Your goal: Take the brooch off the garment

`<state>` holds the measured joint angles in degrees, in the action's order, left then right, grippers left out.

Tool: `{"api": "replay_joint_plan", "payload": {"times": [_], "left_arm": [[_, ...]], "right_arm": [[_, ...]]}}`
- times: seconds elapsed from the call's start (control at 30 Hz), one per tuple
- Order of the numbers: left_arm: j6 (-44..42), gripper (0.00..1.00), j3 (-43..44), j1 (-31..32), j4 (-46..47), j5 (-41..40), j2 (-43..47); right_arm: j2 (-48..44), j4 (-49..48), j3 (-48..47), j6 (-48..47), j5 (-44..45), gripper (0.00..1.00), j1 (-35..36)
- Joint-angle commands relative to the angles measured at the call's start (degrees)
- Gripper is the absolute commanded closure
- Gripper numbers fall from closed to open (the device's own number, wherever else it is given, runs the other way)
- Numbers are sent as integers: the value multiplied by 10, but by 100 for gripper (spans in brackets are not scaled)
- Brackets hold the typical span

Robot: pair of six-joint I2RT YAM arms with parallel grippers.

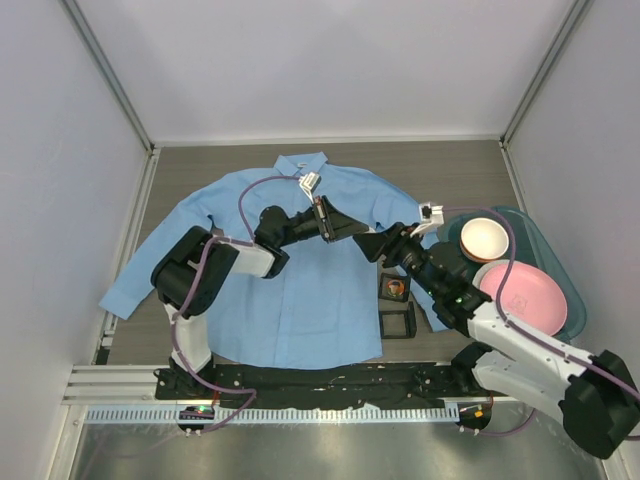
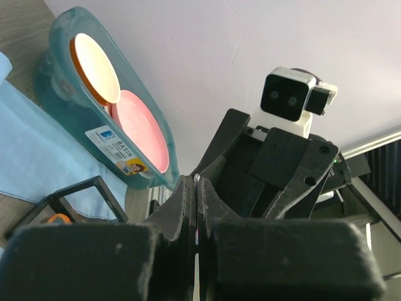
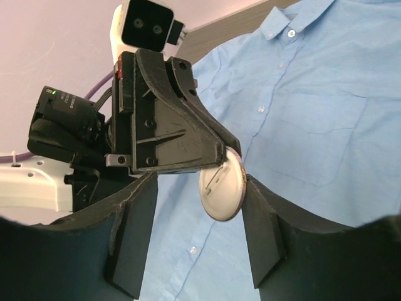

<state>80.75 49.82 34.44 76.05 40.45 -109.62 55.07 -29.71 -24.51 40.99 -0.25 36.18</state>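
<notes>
Because the round, cream-white disc brooch (image 3: 220, 188) hangs in the air above the chest of the light blue, long-sleeved button-front shirt (image 1: 300, 290), with no cloth lifted along with it, it looks to be free of the garment. The left gripper (image 1: 352, 231) is clenched on the disc's upper edge, its black fingers pressed flat together. The right gripper (image 1: 381, 243) faces it from the shirt's right side, released, one finger standing off either flank of the disc. The pad on the collar side lies just beside the rim, and whether it touches I cannot tell.

The step in hand seems to be a parting between the two claws over the shirt. To do it well, the right arm should back straight away along its own line, so that neither pad clips the disc and twists it out of a thin edge grip. The left should keep level and carry the brooch slowly, since so little of it is pinched.

Off the shirt's right sleeve sits a translucent teal plastic basin (image 1: 522, 216) holding a pale, orange-rimmed bowl (image 1: 484, 238) and a pink plate (image 1: 530, 297). At the shirt's right hem lie two small black square frames (image 1: 397, 320).
</notes>
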Motion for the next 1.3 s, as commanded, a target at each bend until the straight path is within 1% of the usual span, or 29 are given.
{"api": "replay_joint_plan", "payload": {"times": [0.0, 0.07, 0.1, 0.13, 0.2, 0.23, 0.3, 0.33, 0.37, 0.4, 0.43, 0.47, 0.5, 0.53, 0.6, 0.67, 0.73, 0.77, 0.8, 0.83, 0.9, 0.93, 0.97, 1.0, 1.03, 1.13, 1.27], "left_arm": [[-68, 100, 4, 0, -15, 15, 44], [-107, 100, 2, 0, -66, 10, 58], [-120, 100, 2, 0, -84, 8, 74], [-133, 100, 1, 0, -122, 2, 83], [-179, 100, 0, 1, -166, -8, 101], [-196, 100, 0, 2, -217, -14, 120], [-254, 100, 8, 7, -281, -42, 144], [-277, 100, 12, 10, -358, -55, 168], [-300, 100, 25, 14, -395, -87, 179], [-352, 100, 33, 25, -432, -103, 189], [-372, 100, 40, 29, -500, -124, 200], [-394, 100, 54, 34, -531, -141, 215], [-423, 100, 61, 44, -557, -178, 221], [-436, 100, 68, 48, -604, -192, 227], [-454, 100, 81, 59, -639, -235, 235], [-443, 100, 90, 62, -676, -257, 238], [-398, 100, 95, 62, -691, -273, 243], [-381, 100, 97, 63, -691, -277, 245], [-366, 100, 97, 63, -692, -279, 248], [-349, 100, 98, 64, -692, -278, 247], [-340, 100, 107, 66, -703, -278, 245], [-336, 100, 110, 67, -716, -280, 245], [-332, 100, 113, 68, -719, -282, 246], [-328, 100, 112, 68, -722, -288, 247], [-324, 100, 110, 68, -725, -292, 251], [-308, 100, 103, 69, -731, -313, 257], [-292, 100, 106, 69, -743, -322, 255]], "right_arm": [[-83, 147, -34, -49, 68, 39, 4], [-104, 215, -46, -65, 98, 38, 2], [-122, 228, -48, -71, 99, 38, 0], [-130, 238, -52, -75, 102, 38, -1], [-144, 262, -55, -86, 104, 39, -2], [-148, 270, -66, -91, 106, 39, -2], [-144, 293, -78, -110, 116, 40, -2], [-135, 313, -91, -117, 121, 41, -2], [-131, 333, -98, -126, 127, 41, -3], [-127, 343, -104, -139, 135, 41, -2], [-123, 352, -115, -144, 154, 41, -2], [-122, 368, -119, -147, 167, 41, -3], [-122, 374, -122, -154, 177, 41, -2], [-122, 380, -128, -157, 195, 42, -3], [-115, 397, -136, -164, 198, 41, -3], [-109, 389, -141, -206, 128, 41, -3], [-92, 380, -146, -251, 61, 41, -1], [-88, 363, -145, -256, 29, 41, 1], [-85, 344, -140, -265, 17, 41, 6], [-83, 325, -130, -274, 18, 40, 26], [-76, 282, -126, -319, 79, 40, 65], [-61, 276, -130, -338, 109, 39, 84], [-48, 277, -136, -371, 133, 39, 120], [-37, 280, -144, -383, 168, 39, 134], [-12, 280, -154, -391, 180, 39, 147], [21, 251, -157, -426, 229, 40, 196], [63, 226, -164, -460, 300, 45, 251]]}}
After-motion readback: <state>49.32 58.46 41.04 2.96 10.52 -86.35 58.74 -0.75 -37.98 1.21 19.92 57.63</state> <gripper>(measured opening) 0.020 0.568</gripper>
